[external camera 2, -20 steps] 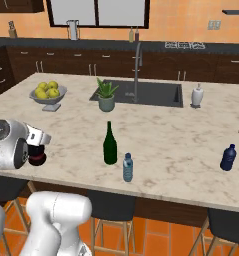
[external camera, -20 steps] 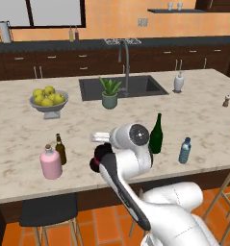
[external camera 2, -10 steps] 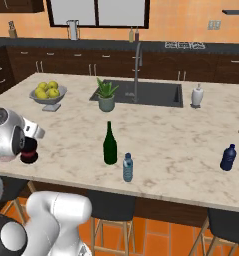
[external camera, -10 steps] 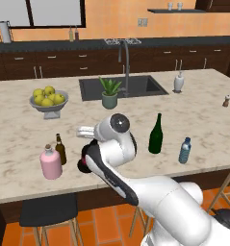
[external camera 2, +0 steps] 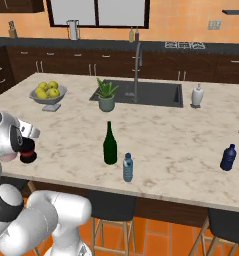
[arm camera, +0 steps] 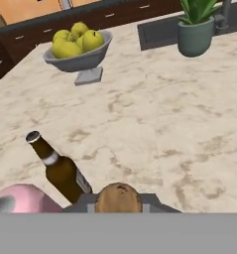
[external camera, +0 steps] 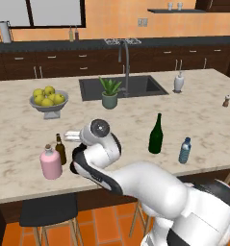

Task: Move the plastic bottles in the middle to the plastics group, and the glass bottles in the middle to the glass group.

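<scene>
Nearest the front edge of the counter [external camera: 20, 144], at its left end, the arm is bent low and folded back on itself, its wrist swung leftward towards the glass group. The gripper [external camera 2: 27, 150] carries the round-bellied black bottle [external camera 2: 27, 154]; in the right base view its dark body with the red band hangs just below the hand, over the counter's near left corner. In the hand view the bottle's cork top [arm camera: 119, 197] sits right under the camera, so the fingers look closed about its neck, though the finger pads themselves are hidden.

The bottle is brought here, I judge, because the glass things stand here: the pink flask [external camera: 51, 163] with its cork, and just beside it the small brown beer bottle [external camera: 60, 149], both upright. In the hand view the two sit close on the left of the carried bottle, so the setting-down spot seems to be just to their right. I can't tell whether the black bottle touches the counter yet.

Further right, in the middle, the tall green wine bottle [external camera: 156, 134] and the small blue-capped water bottle [external camera: 185, 151] wait upright, near each other.

Beyond them are the fruit bowl [external camera: 48, 99], the potted plant [external camera: 109, 93] and the sink [external camera: 122, 87].
</scene>
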